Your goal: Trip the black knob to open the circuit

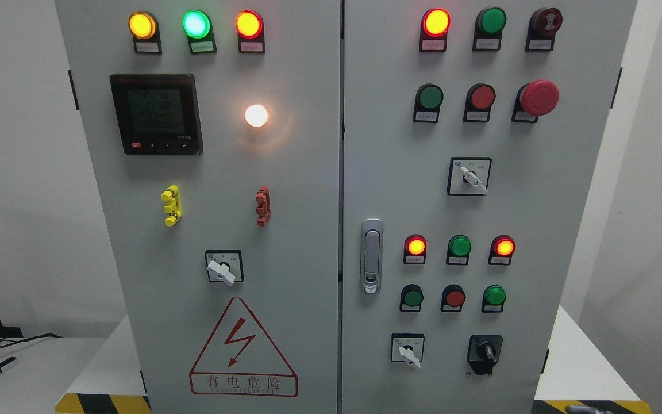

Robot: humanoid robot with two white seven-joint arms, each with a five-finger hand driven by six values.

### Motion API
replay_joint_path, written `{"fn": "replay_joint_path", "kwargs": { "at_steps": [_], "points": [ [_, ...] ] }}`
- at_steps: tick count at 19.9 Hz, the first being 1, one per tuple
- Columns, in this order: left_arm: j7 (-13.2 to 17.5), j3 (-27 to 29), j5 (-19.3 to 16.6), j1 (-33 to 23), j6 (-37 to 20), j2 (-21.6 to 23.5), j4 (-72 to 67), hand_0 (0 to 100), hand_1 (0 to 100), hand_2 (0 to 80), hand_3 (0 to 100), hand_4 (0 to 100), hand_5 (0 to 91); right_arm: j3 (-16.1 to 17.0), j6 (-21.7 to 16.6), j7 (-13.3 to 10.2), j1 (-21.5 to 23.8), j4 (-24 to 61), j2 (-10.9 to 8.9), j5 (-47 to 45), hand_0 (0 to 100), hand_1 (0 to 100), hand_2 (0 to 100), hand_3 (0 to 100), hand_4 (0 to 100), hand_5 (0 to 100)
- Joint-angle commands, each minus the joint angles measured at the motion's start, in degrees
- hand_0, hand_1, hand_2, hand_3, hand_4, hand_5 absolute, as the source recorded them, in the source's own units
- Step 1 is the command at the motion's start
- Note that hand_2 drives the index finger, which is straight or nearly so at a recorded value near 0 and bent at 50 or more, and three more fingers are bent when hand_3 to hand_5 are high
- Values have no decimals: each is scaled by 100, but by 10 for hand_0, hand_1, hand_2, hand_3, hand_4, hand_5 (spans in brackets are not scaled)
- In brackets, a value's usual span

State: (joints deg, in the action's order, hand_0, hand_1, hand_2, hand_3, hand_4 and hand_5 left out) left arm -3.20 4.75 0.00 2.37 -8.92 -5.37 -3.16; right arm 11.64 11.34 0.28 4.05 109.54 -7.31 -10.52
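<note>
Writing is scarce on the grey cabinet (308,230): under the red lightning triangle (243,347) at its lower left we read 有电危险, with a line of small print beneath that we cannot make out. The small tags under the lamps and buttons are too blurred to read, and the digits on the dark meter (156,114), at the cabinet's upper left, are dim; we think they show three rows of numbers. The black knob (485,352) sits at the lower right of the cabinet's right door, its handle pointing upright, with a white switch (408,349) well to its left and a green lamp (494,295) above. Bare grey panel lies around the knob, and the door's right edge runs near it. A silver latch (372,256) stands by the seam between the two doors. The cabinet's bottom is cut off by the frame, as are the yellow-and-black striped edges (101,402) beside it. Only the tip of one of our hands is in view, at the lower right, so we cannot tell how the fingers stand.
</note>
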Motion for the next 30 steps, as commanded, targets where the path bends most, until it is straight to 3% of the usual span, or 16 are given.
{"fn": "replay_joint_path", "kwargs": {
  "at_steps": [1,15,30],
  "points": [
    [4,0,-176,0,-5,1,0,120,389,0,0,0,0,-180,280,-2,-535,-503,72,15,399,726,419,742,684,653],
    [4,0,-176,0,-5,1,0,120,389,0,0,0,0,-303,457,-54,-1257,-1320,107,15,395,721,431,746,690,666],
    [4,0,-176,0,-5,1,0,120,389,0,0,0,0,-645,440,-81,-1415,-1593,335,23,401,724,429,743,688,669]
  ]
}}
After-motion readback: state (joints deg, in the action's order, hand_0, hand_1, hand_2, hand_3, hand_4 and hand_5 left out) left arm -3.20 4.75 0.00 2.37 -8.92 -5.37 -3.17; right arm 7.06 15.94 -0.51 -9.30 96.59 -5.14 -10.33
